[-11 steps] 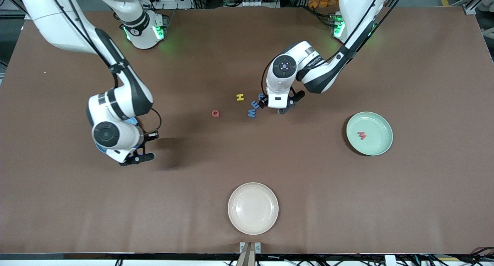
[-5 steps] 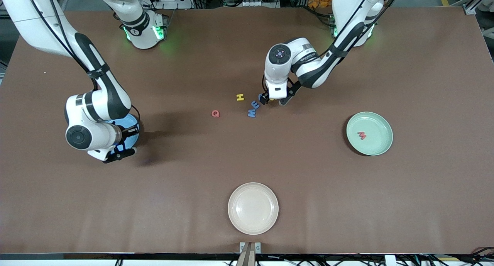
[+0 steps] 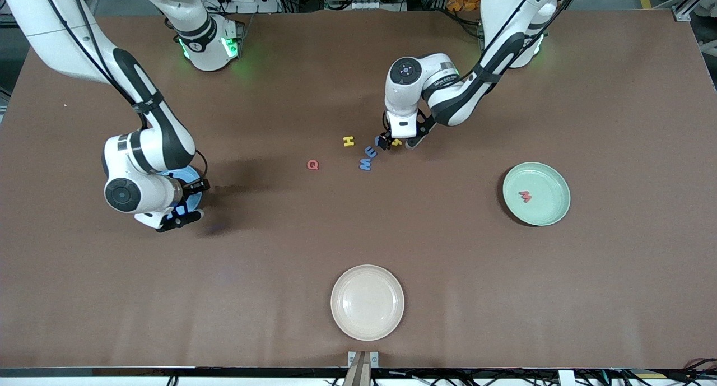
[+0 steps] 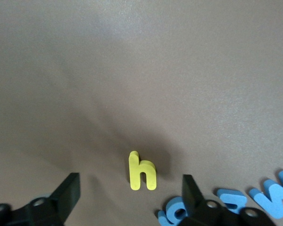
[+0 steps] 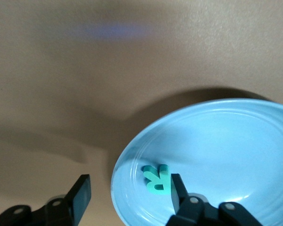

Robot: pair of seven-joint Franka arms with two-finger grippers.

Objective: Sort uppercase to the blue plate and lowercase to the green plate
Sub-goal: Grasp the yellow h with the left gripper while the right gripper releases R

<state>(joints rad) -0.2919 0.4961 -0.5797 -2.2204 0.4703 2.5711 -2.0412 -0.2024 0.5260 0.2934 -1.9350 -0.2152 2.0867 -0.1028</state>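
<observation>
My right gripper (image 3: 189, 204) hangs open low over the blue plate (image 3: 192, 180), near the right arm's end of the table. In the right wrist view a green R (image 5: 158, 179) lies in the blue plate (image 5: 226, 155), free beside one finger of the open right gripper (image 5: 129, 190). My left gripper (image 3: 396, 144) stands open on either side of a yellow h (image 4: 142, 172), not touching it. Blue g (image 4: 174, 214), E (image 3: 371, 152) and W (image 3: 365, 163) lie close by. The yellow H (image 3: 348, 141) and red Q (image 3: 312, 164) rest mid-table. A red m (image 3: 525, 196) lies in the green plate (image 3: 546, 207).
A cream plate (image 3: 367, 302) sits near the front camera's edge of the table, with nothing in it. The blue letters crowd close to one finger of the left gripper (image 4: 130, 188).
My right arm carried the green R over the blue plate, then its gripper opened and let the R go. My left gripper shifted over the yellow h and came down around it.
</observation>
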